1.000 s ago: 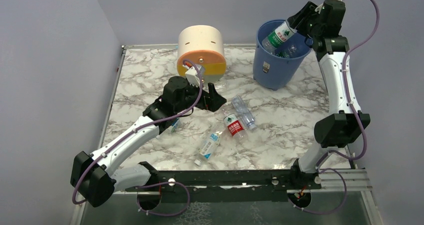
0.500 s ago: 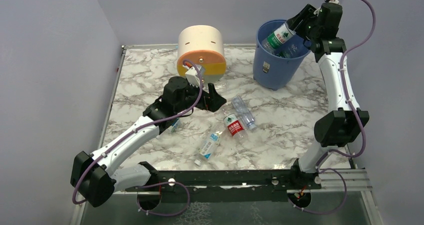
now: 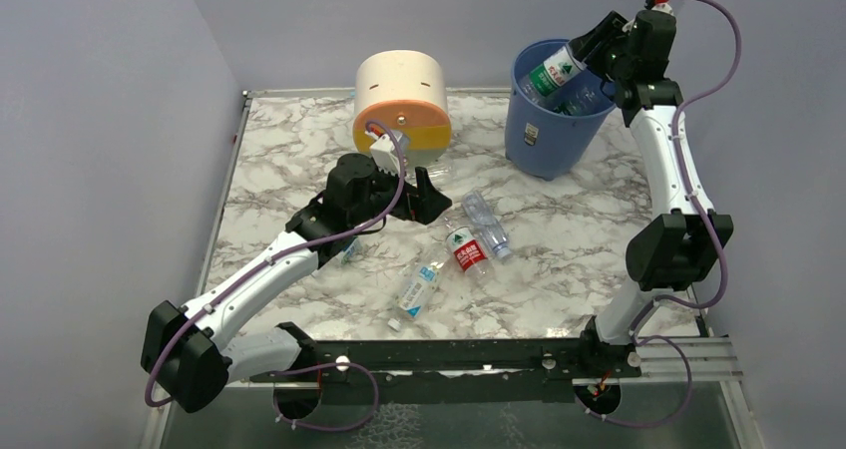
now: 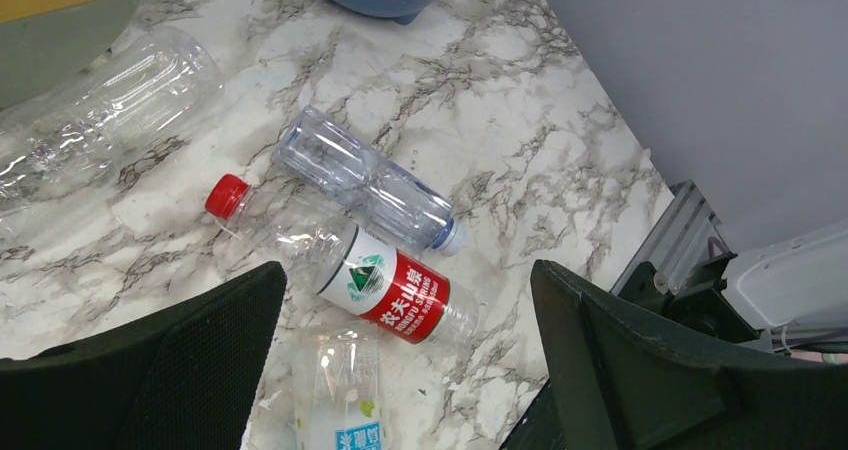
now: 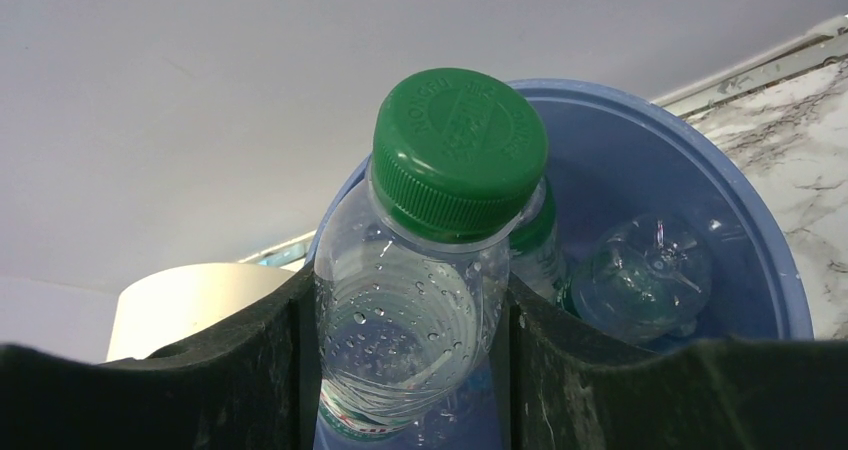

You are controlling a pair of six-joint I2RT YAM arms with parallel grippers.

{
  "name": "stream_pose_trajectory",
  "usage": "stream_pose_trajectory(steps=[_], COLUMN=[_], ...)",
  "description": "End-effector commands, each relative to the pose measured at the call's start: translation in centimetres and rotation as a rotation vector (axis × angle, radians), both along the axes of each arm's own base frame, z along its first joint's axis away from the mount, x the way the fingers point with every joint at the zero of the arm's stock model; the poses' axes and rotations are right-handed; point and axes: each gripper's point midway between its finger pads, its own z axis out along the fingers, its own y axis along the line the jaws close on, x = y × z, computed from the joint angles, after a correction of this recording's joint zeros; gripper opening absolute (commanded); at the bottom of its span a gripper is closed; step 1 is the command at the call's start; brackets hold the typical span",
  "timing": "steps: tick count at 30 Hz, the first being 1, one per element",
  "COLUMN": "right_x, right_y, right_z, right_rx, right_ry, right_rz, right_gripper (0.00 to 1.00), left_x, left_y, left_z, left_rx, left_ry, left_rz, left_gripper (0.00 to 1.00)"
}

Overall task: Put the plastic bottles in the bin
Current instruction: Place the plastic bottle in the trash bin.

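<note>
Over at the bin (image 3: 544, 140), I'm clamping a green-capped bottle (image 3: 555, 70) in my right gripper (image 3: 587, 52), its long axis tilting toward 8 o'clock, base end hanging into the opening. My left gripper (image 3: 427, 192) is gaping wide, loose bottles (image 4: 385, 285) lying at its 4 o'clock

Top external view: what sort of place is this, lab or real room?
Probably a robot lab test cell: a marble-patterned tabletop boxed in by plain lilac walls, a black mounting rail at its near edge, and staged props, a round blue plastic bin and clear plastic bottles.
</note>
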Motion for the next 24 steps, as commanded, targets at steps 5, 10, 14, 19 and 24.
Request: stream_pose_trajectory(steps=[5,10,14,19,24], right_x=[0.5,0.6,0.6,1.1,1.7], right_y=[-1.6,-1.5,-1.1,-1.2,-1.8], right_z=[-4.4,-3.5,-2.6,-2.5,-3.2], right_rx=[-0.04,-0.014,0.028,0.062,0.105], right_ry=[0.1,0.056,0.019,0.01,0.018], right_rz=[-0.063,-0.065,-0.055,-0.069,-0.102], right_gripper=[0.55,0.56,0.56,0.56,0.57], left_x=[0.0,0.1,0.1,0.1,0.1], left_y=[-0.3,-0.3,-0.3,-0.3,-0.2], left_z=[-0.3,-0.3,-0.3,-0.3,-0.3], left_rx=[-0.004,-0.005,-0.005,-0.005,-0.004], left_ry=[0.001,0.001,0.002,0.002,-0.001], left_rz=[-0.017,-0.017,-0.015,-0.015,-0.016], left_gripper=[0.99,0.99,0.99,0.99,0.99])
